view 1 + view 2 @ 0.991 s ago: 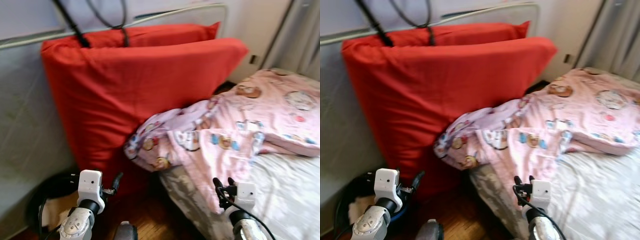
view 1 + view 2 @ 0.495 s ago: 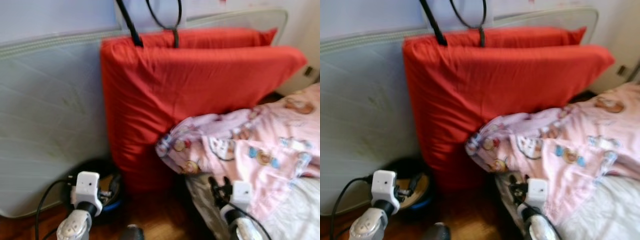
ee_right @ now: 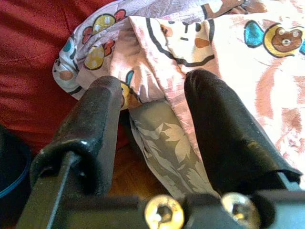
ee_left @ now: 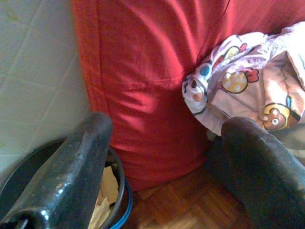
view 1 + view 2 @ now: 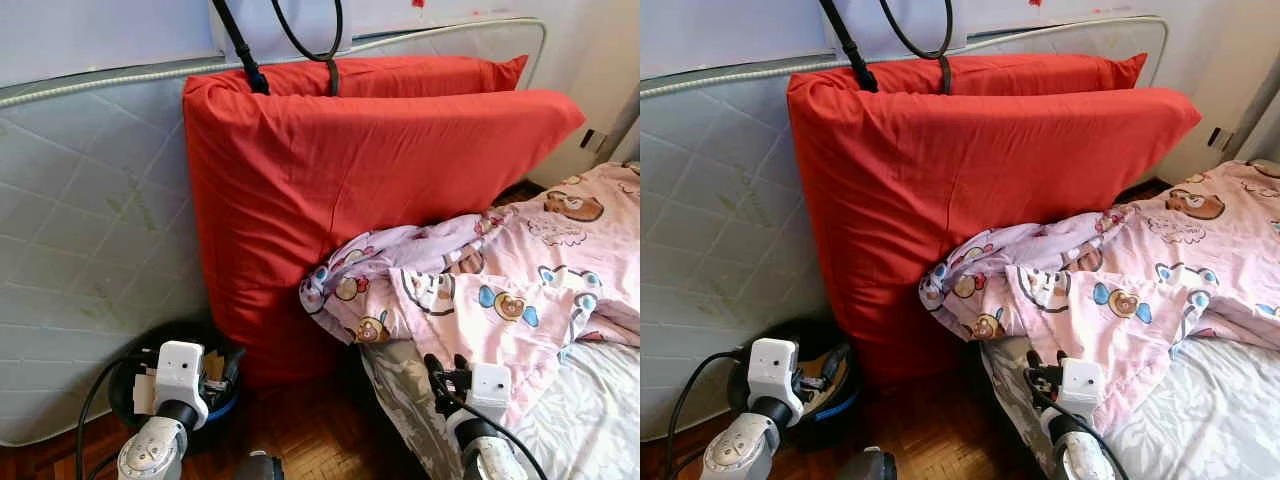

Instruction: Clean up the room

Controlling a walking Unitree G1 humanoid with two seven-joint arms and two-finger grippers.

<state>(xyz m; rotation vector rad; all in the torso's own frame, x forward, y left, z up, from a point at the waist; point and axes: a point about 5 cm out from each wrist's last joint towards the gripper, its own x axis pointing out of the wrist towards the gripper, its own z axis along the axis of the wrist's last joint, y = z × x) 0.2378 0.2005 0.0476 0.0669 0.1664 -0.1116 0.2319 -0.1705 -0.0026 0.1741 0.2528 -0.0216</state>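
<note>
- The pink blanket (image 5: 500, 290) is lying bunched at the near left corner of the bed (image 5: 590, 400), one fold spilling over the edge toward the red cushion (image 5: 350, 190).
- It is looking soft, light and floppy; it will likely be sagging and trailing when lifted, so a pinch on a thick fold is probably holding better than a single layer.
- The bunched lump hanging by the cushion is offering the best grip, as it is standing clear of the mattress.
- The right gripper (image 3: 157, 124) is hovering just above that hanging edge, its fingers apart and holding nothing.
- The left gripper (image 4: 162, 157) is hanging over the wood floor (image 5: 310, 440) near the dark bin (image 5: 130, 385), its fingers also spread and empty.
- The cushion is leaning on a pale mattress (image 5: 90, 220) against the far wall; it is looking bulky but soft.
</note>
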